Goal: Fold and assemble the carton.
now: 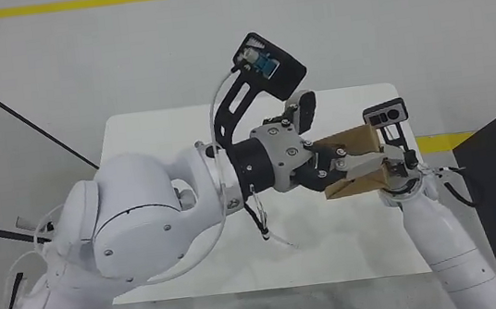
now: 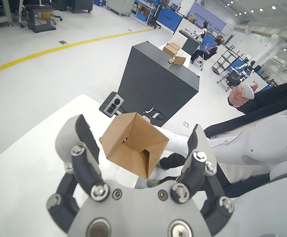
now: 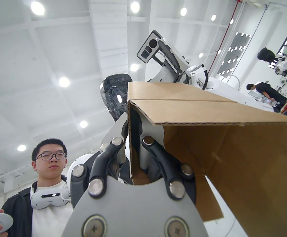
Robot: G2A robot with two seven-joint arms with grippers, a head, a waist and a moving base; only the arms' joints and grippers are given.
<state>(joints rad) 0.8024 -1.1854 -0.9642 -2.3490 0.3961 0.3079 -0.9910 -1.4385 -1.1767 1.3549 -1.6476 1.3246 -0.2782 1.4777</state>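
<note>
A brown cardboard carton [image 1: 353, 160] hangs in the air above the right end of the white table [image 1: 171, 136], folded up into an open box. My right gripper [image 3: 132, 132] is shut on one wall of the carton [image 3: 201, 125], one finger inside and one outside. In the left wrist view the carton [image 2: 132, 143] shows its open mouth, with a small slot in the inner fold. My left gripper [image 2: 143, 137] is open just in front of that mouth, its black fingers [image 2: 86, 134] on either side and apart from the cardboard. From above, the left gripper [image 1: 328, 159] sits at the carton's left end.
A black cabinet [image 2: 157, 78] stands off the table's right side, with small cardboard boxes [image 2: 177, 60] at its far side. A person stands close by the right arm, one hand [image 2: 240, 95] holding a white controller. A dark-framed panel [image 1: 6, 156] stands left of the table.
</note>
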